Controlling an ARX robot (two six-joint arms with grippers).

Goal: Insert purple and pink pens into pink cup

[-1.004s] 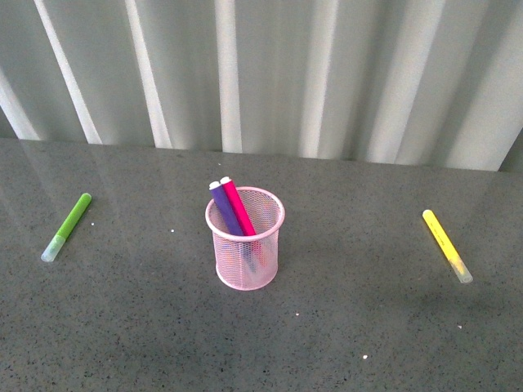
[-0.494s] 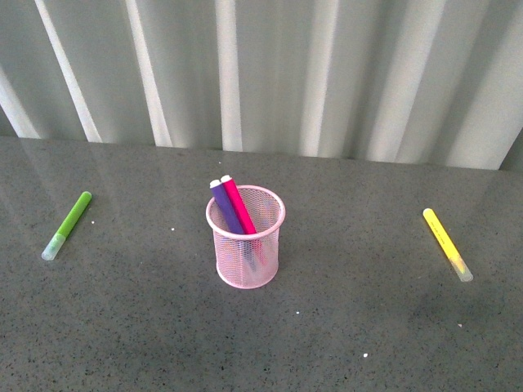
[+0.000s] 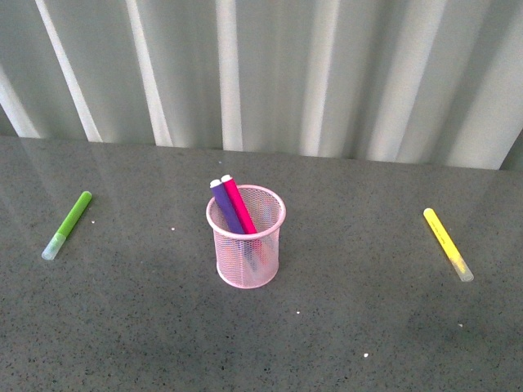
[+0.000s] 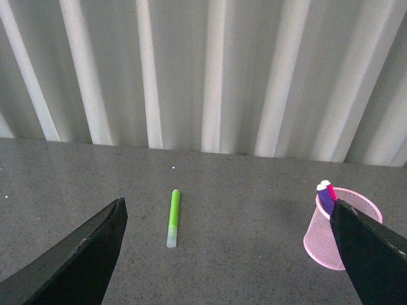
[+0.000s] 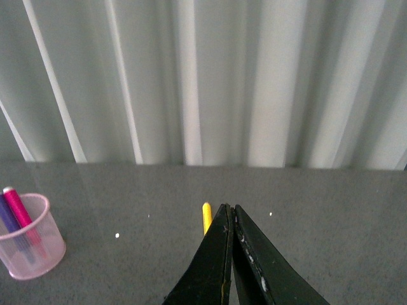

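Both grippers have flat, matte black, tapering fingers (image 4: pixel 76 260) with faintly scuffed edges.

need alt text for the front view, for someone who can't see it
A pale pink wire-mesh cup stands mid-table on a dark grey speckled tabletop, holding a dark purple marker and a magenta-pink marker leaning together. A lime-green marker lies far left, a yellow marker far right; no arms show.

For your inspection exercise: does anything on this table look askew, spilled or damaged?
Nothing stands out. The pink cup stands upright holding the purple and pink pens; a green marker and yellow marker lie flat.
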